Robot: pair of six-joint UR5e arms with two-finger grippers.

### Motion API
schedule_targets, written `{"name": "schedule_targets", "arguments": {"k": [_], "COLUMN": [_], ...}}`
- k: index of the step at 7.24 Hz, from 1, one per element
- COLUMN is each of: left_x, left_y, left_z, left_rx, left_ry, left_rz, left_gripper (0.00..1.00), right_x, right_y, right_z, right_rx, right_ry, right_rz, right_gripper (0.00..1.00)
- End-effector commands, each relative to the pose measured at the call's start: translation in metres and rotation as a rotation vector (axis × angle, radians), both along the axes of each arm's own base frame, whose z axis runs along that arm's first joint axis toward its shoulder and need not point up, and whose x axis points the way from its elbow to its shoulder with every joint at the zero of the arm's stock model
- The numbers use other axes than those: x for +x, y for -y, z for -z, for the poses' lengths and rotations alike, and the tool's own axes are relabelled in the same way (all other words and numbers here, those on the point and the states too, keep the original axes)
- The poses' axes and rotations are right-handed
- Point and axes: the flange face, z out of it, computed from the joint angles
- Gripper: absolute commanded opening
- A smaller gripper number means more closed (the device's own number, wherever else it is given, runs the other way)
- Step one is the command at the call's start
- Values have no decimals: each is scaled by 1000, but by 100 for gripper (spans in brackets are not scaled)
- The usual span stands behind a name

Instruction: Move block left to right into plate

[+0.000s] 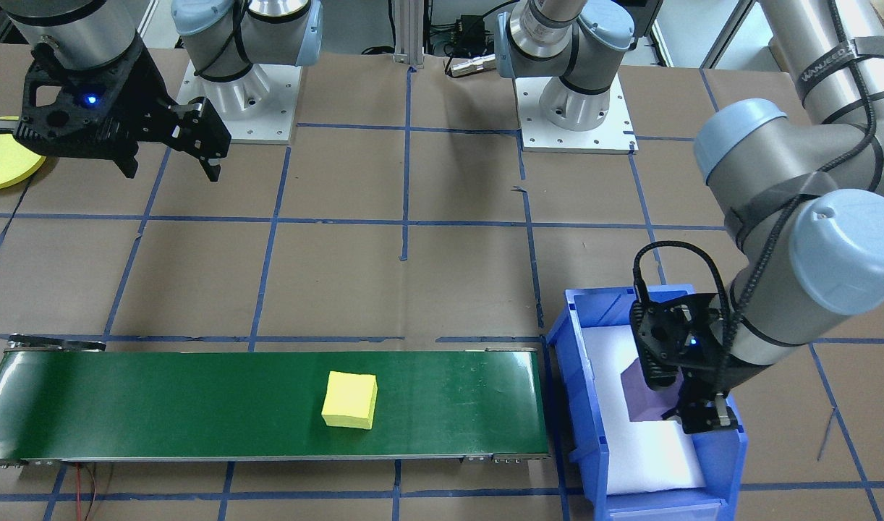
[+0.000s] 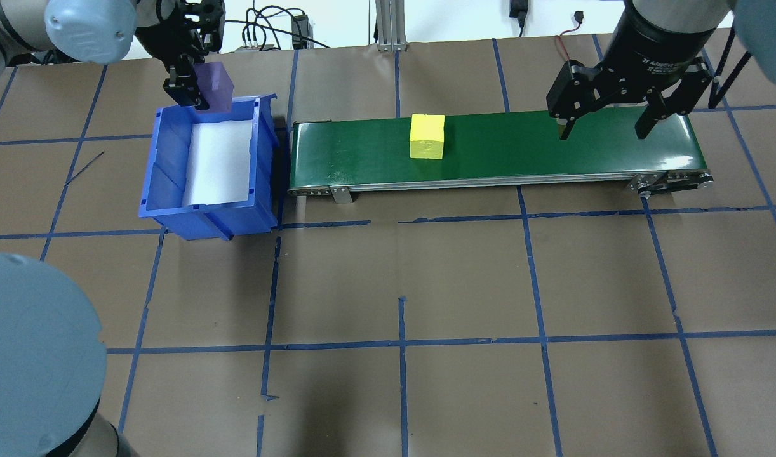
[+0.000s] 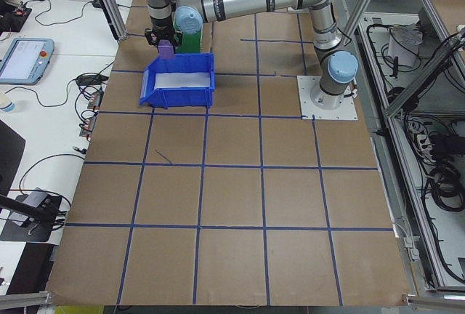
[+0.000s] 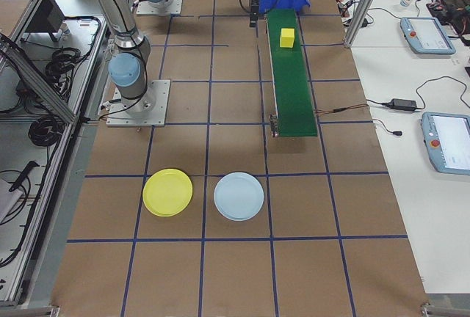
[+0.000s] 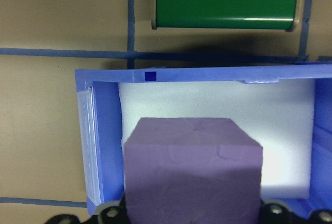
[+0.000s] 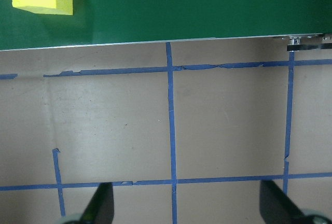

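Where the brown paper-covered counter, gridded with blue tape, lies nearest the robot in the overhead view, it is bare and matte. Beyond that stands a blue plastic bin with slanted walls and a smooth white liner on its floor; nothing rests on the liner. Just beside the bin runs a long, narrow conveyor with a glossy green belt, and on the belt sits a matte yellow foam block, cube-shaped, nearer the bin end than the far end.

Above the far end of the bin the left pincer is clenched on a purple block, a foam cube with a faintly creased face, held clear of the liner. The right pincer hangs released over the counter beside the belt, its black fingers spread wide and grasping nothing.

The round, shallow yellow plate with a raised rim lies on the counter well apart from the belt, past its end, with nothing on it. Just beside it is a pale blue plate of the same shape, likewise bare.
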Motion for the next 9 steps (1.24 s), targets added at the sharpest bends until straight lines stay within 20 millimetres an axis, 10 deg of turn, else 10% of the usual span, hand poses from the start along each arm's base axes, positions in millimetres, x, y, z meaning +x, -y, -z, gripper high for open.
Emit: {"name": "schedule_targets", "arguments": {"k": [1,2,6,7,9], "left_x": [-108,-168,-176,-176,-172], "left_y": [-7,-9,-20,-22,-25], "left_z": [30,73,120,120,97], "left_rx": [8,19,22,26,16], "left_ry": [-1,1,8,11,44], "left_rz": [63,92,103,103,97], "left_gripper": [28,28,34,94,95], "right_x": [0,-1,-1,-1,-2], "right_y": [0,0,0,1,1], "right_z": [0,0,0,1,0], "right_rx": [0,-2,-2,1,0], "right_ry": [0,0,0,0,0], "right_rz": [0,2,0,0,0], "right_gripper": [100,100,100,100,100]}}
